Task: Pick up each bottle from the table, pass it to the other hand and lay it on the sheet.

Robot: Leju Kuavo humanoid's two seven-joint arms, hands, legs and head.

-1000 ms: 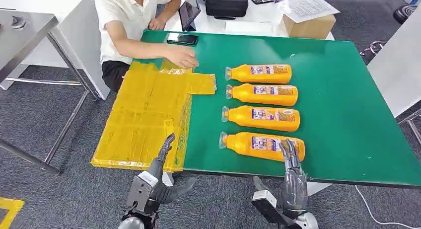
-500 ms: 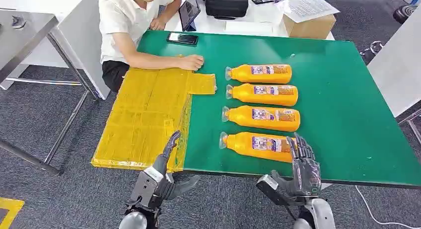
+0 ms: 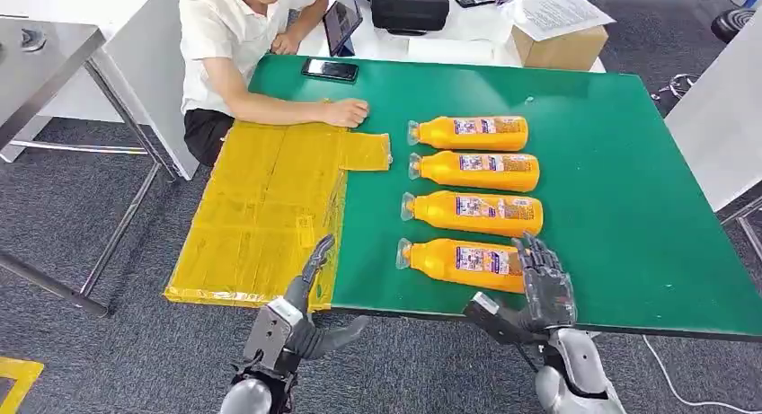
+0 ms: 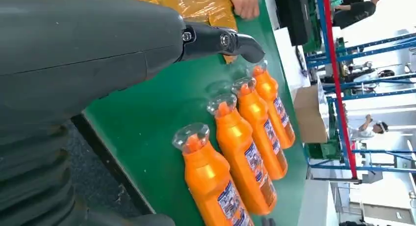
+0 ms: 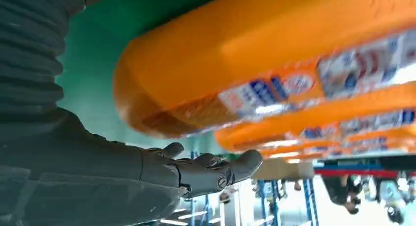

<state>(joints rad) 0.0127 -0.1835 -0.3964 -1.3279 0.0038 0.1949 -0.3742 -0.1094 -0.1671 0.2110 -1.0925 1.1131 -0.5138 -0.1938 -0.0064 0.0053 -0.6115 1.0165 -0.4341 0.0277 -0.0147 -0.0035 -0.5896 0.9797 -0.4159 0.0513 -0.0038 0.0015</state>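
Observation:
Several orange bottles lie in a column on the green table (image 3: 629, 189), caps toward the yellow sheet (image 3: 261, 207). The nearest bottle (image 3: 463, 262) (image 4: 216, 187) (image 5: 255, 64) lies by the front edge. My right hand (image 3: 539, 284) is at that bottle's base end, fingers spread over it and thumb out toward the table edge, holding nothing. The right wrist view has the base close against the open fingers (image 5: 206, 169). My left hand (image 3: 301, 311) hangs open at the table's front edge, just below the sheet's near corner, one finger (image 4: 221, 39) pointing over the table.
A person sits at the far left corner with a hand (image 3: 346, 113) resting on the sheet's far end. A phone (image 3: 329, 69), a tablet (image 3: 343, 21), a black case (image 3: 410, 4) and a cardboard box (image 3: 559, 46) stand beyond. Grey carpet lies below the front edge.
My right hand has come down and swung over the nearest bottle's base. My left hand has crept slightly forward. The person's hand stayed in about the same place on the sheet.

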